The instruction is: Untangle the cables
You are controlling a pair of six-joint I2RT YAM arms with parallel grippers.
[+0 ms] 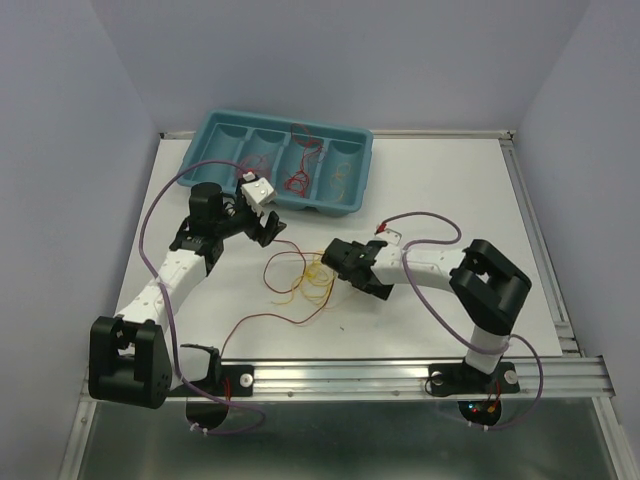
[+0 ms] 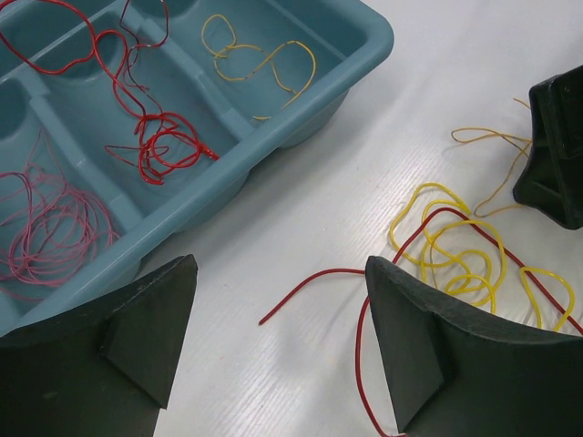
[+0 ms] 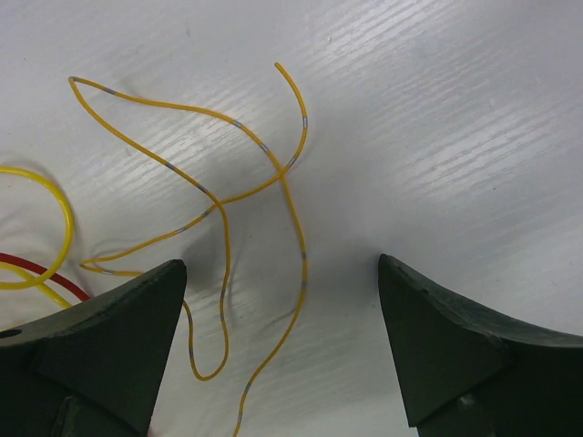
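Note:
A loose tangle of cables [image 1: 308, 281] lies mid-table between both grippers. In the left wrist view it is a looping yellow cable [image 2: 453, 248], a red cable [image 2: 310, 282] and a thin orange cable [image 2: 496, 141]. My left gripper [image 2: 281, 264] hovers open; the red cable's free end lies on the table between its fingers, untouched. My right gripper [image 3: 281, 264] is open just above the table, and the orange cable [image 3: 226, 196], marked with grey bands, runs loosely between its fingers [image 3: 118, 337]. In the top view, the left gripper [image 1: 268, 228] and the right gripper [image 1: 332, 260] flank the tangle.
A teal divided tray [image 1: 345, 205] stands at the back. Its compartments hold a red cable [image 2: 155, 146], a yellow one [image 2: 264, 59] and a pink one [image 2: 46, 228]. Purple arm cables [image 1: 150, 230] arc beside both arms. A metal rail [image 1: 400, 375] runs along the near edge.

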